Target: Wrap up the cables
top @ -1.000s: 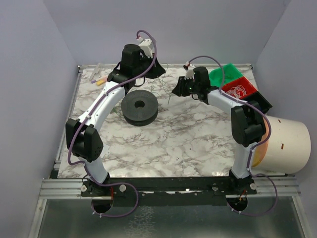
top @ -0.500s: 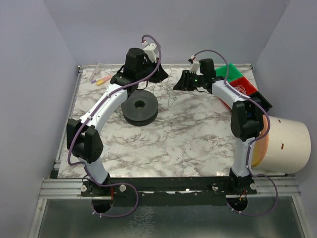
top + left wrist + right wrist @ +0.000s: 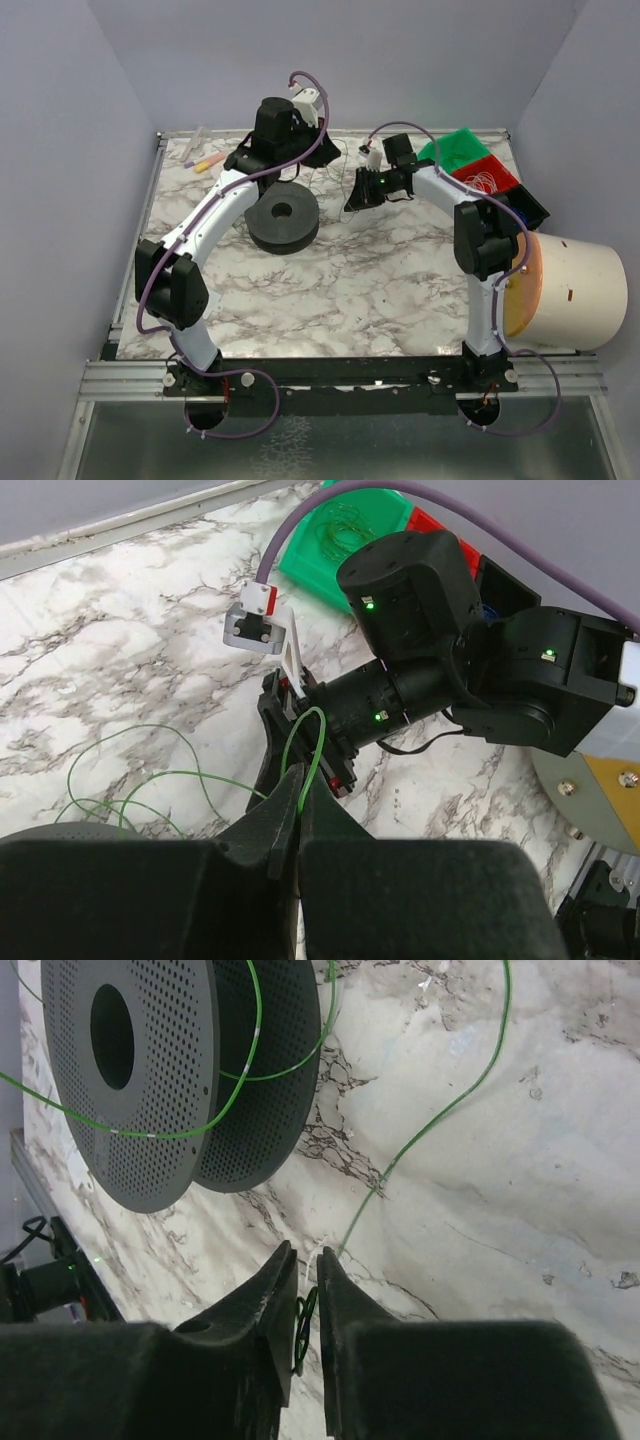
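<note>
The cable is a hair-thin wire, pale in the top view [image 3: 334, 172] and green in the left wrist view [image 3: 172, 774], lying in loose curls on the marble table [image 3: 380, 270]. My left gripper [image 3: 297, 782] is shut on a strand that arches up out of its tips; in the top view it hangs at the back centre [image 3: 322, 148]. My right gripper [image 3: 353, 193] points at it from the right. In the right wrist view the right gripper [image 3: 304, 1256] stands slightly open, with a small loop of cable [image 3: 305, 1322] in the narrow gap.
A black perforated spool [image 3: 283, 218] lies left of centre, with wire draped across it [image 3: 180, 1070]. A green bin [image 3: 458, 148] and a red bin [image 3: 482, 178] holding coils stand at the back right, beside a white bucket [image 3: 575, 290]. Markers [image 3: 205, 162] lie at the back left.
My right gripper has swung left towards the left gripper and dropped nearer the table, with its jaws now narrower. The left wrist has shifted slightly right, still pinching the strand.
</note>
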